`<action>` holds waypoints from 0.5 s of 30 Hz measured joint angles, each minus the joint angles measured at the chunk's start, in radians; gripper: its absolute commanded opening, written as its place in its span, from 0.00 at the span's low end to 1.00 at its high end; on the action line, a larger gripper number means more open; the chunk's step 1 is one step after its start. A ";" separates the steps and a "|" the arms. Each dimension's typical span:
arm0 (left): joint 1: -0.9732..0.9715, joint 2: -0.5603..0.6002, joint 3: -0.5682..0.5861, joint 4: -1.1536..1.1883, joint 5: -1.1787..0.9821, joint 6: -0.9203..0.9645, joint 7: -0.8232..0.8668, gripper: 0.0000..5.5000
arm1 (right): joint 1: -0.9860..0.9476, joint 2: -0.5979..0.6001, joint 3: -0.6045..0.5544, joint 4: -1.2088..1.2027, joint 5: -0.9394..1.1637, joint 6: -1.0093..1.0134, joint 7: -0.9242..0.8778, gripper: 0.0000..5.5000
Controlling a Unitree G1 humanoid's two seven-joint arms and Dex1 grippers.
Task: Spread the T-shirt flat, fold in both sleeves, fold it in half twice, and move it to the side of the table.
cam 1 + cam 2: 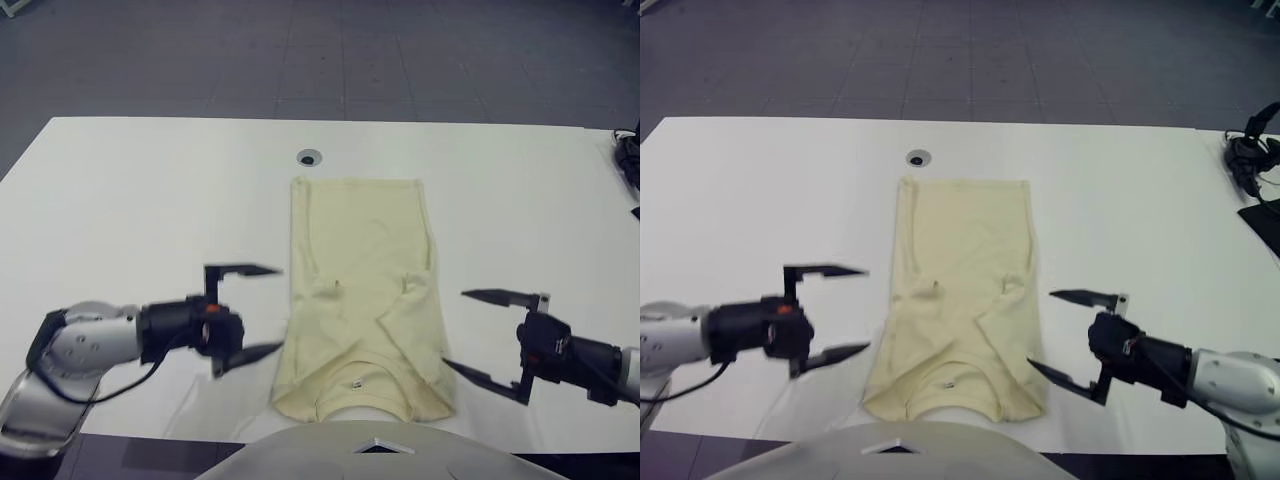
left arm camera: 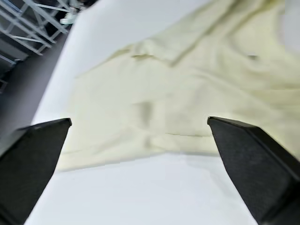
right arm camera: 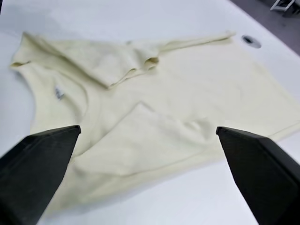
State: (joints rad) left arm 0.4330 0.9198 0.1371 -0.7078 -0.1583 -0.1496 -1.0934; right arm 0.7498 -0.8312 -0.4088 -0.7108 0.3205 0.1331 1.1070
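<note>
Two hands flank the T-shirt (image 1: 360, 270) on the white counter (image 1: 130, 190) — left hand (image 1: 281, 308) just beside its left edge, right hand (image 1: 453, 328) just beside its right. Both are spread wide, holding nothing; the shirt lies lengthwise between them.

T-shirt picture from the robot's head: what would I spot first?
A pale yellow T-shirt lies in the middle of the white table, collar nearest the robot, both sleeves folded in over it. The open left gripper and open right gripper flank it, one at each side.
</note>
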 measured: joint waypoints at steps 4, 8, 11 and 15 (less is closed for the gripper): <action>0.162 0.006 0.029 -0.045 0.045 -0.046 -0.025 0.98 | 0.087 -0.006 0.041 -0.021 -0.123 -0.061 0.009 0.98; 0.269 0.008 0.033 -0.060 0.097 -0.081 -0.038 0.98 | 0.119 -0.012 0.095 -0.025 -0.233 -0.103 -0.001 0.98; 0.283 0.004 -0.006 -0.064 0.211 -0.111 -0.011 0.98 | 0.107 -0.013 0.155 0.020 -0.307 -0.141 -0.026 0.98; 0.274 -0.006 -0.072 -0.059 0.334 -0.122 0.030 0.98 | 0.085 -0.014 0.200 0.040 -0.362 -0.155 -0.056 0.98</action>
State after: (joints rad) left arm 0.7071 0.9137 0.0654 -0.7663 0.1755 -0.2719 -1.0633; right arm 0.8344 -0.8450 -0.2089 -0.6709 -0.0411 -0.0218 1.0514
